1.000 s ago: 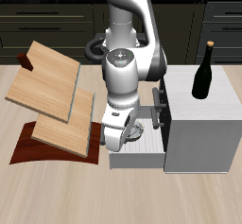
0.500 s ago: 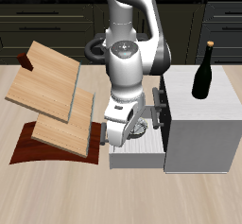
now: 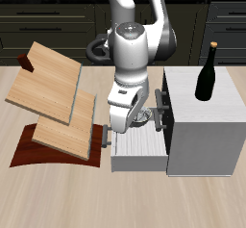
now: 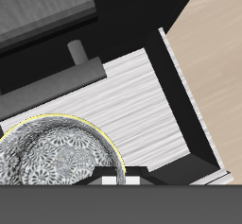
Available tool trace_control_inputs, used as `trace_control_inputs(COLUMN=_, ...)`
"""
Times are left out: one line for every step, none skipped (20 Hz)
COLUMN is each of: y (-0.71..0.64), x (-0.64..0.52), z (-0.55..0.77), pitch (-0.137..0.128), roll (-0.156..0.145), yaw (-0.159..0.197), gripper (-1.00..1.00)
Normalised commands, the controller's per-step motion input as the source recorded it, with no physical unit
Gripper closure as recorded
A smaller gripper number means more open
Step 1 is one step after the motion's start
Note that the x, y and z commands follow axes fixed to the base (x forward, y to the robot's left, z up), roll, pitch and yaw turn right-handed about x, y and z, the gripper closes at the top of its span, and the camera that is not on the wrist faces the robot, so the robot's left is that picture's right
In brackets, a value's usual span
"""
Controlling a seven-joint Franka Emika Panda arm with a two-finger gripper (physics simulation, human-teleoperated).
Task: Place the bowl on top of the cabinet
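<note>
The bowl [image 3: 144, 117], with a grey-and-white speckled inside, hangs just above the pulled-out drawer [image 3: 139, 153] of the white-grey cabinet [image 3: 207, 126]. My gripper [image 3: 135, 124] is shut on the bowl's rim. In the wrist view the bowl [image 4: 57, 162] fills the space beside my gripper [image 4: 120, 178], with the drawer's pale ribbed floor [image 4: 132, 95] below it. The bowl sits lower than the cabinet's flat top [image 3: 187, 89] and in front of the cabinet's face with the dark handles [image 3: 159, 112].
A black bottle [image 3: 206, 73] stands on the cabinet top towards its back. Tilted wooden boards [image 3: 53, 83] on a dark base lie beside the drawer, away from the cabinet. Bare wooden table [image 4: 213, 67] shows past the drawer's side wall.
My gripper has risen out of the drawer with the bowl in it and shifted slightly towards the cabinet face. The drawer, bottle and boards stay put.
</note>
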Motion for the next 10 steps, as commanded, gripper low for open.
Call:
trace_control_inputs(y=-0.26, x=-0.13, z=0.22, pitch=-0.025, roll=-0.051, yaw=-0.008, gripper=1.0)
trace_control_inputs(y=-0.36, x=0.01, z=0.14, pitch=0.13, roll=-0.119, yaw=0.023, gripper=1.0)
trace_control_inputs(y=-0.27, x=-0.03, z=0.34, pitch=-0.042, roll=-0.037, yaw=0.022, gripper=1.0)
trace_control_inputs(y=-0.33, x=-0.1, z=0.25, pitch=-0.01, roll=-0.065, yaw=0.019, gripper=1.0)
trace_control_inputs(y=-0.31, x=-0.23, z=0.23, pitch=0.074, roll=-0.092, yaw=0.037, gripper=1.0)
trace_control_inputs(y=-0.26, x=-0.18, z=0.22, pitch=0.039, roll=-0.02, yaw=0.109, gripper=1.0)
trace_control_inputs(y=-0.35, x=-0.35, z=0.54, pitch=-0.044, roll=-0.059, yaw=0.021, gripper=1.0)
trace_control_inputs(y=-0.2, x=-0.13, z=0.41, pitch=0.004, roll=-0.007, yaw=0.023, gripper=1.0)
trace_control_inputs(y=-0.27, x=-0.2, z=0.58, pitch=-0.073, roll=-0.063, yaw=-0.047, gripper=1.0)
trace_control_inputs(y=-0.2, x=-0.29, z=0.53, pitch=-0.042, roll=-0.015, yaw=-0.04, gripper=1.0)
